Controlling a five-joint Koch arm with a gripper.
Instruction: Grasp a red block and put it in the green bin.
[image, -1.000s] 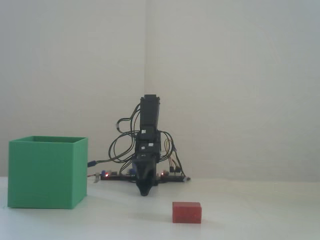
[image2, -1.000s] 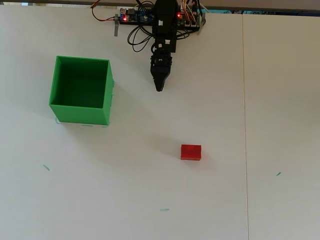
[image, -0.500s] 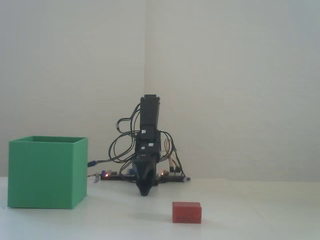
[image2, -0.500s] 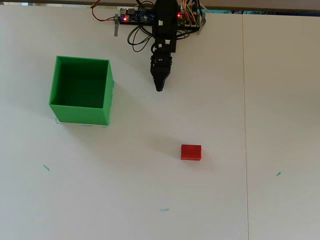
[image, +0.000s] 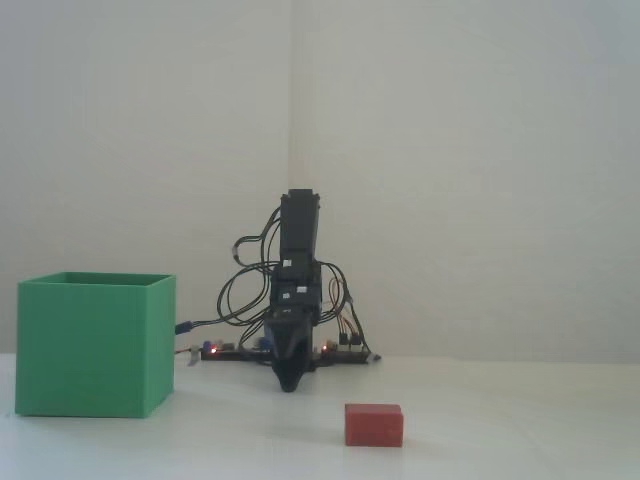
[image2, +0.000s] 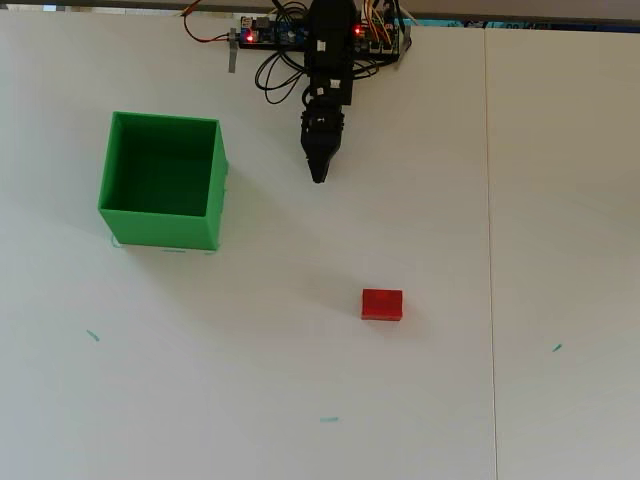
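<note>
We see the pincer (image2: 319, 177) folded near the arm's base, its jaws drawn together to a single point and gripping nothing. In the overhead view the red block (image2: 382, 304) lies flat on the white table (image2: 250, 380), well apart from the pincer, below it and slightly to its right. The green bin (image2: 161, 232) stands upright to the pincer's left, open top showing. In the fixed view the block (image: 374, 424) sits nearer the camera than the pincer (image: 288, 384).
</note>
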